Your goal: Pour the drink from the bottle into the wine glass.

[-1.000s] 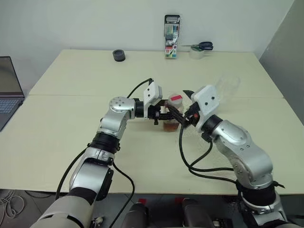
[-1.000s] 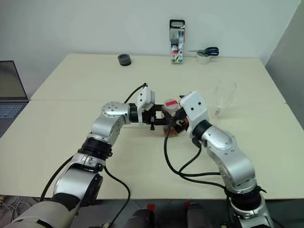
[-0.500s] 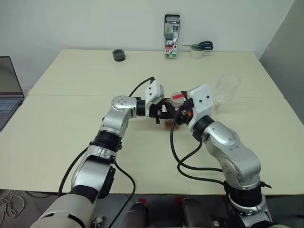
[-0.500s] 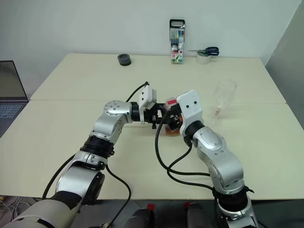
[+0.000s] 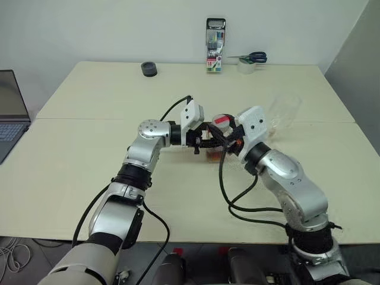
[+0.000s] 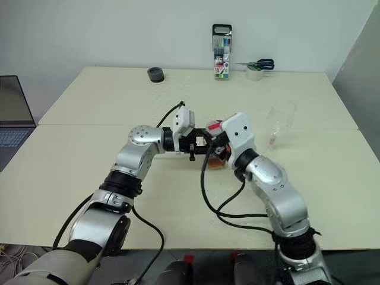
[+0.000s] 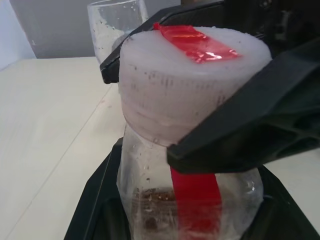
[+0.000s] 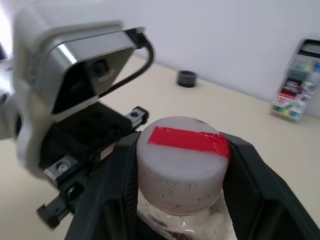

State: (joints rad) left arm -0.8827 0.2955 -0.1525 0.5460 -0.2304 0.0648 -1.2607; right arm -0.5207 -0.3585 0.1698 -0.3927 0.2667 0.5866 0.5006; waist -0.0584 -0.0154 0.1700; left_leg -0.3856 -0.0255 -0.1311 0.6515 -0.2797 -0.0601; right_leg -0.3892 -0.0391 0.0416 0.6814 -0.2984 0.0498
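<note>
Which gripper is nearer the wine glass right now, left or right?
Right. The right gripper sits around the cap of the bottle, on the side toward the wine glass. The left gripper grips the bottle's body from the far side, farther from the glass.

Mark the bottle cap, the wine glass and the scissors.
bottle cap (image 8: 182,160), right wrist view, white top beside the red strip.
wine glass (image 6: 281,122), right eye view, side of the bowl.
scissors (image 5: 256,57), left eye view, blue handles.
</note>
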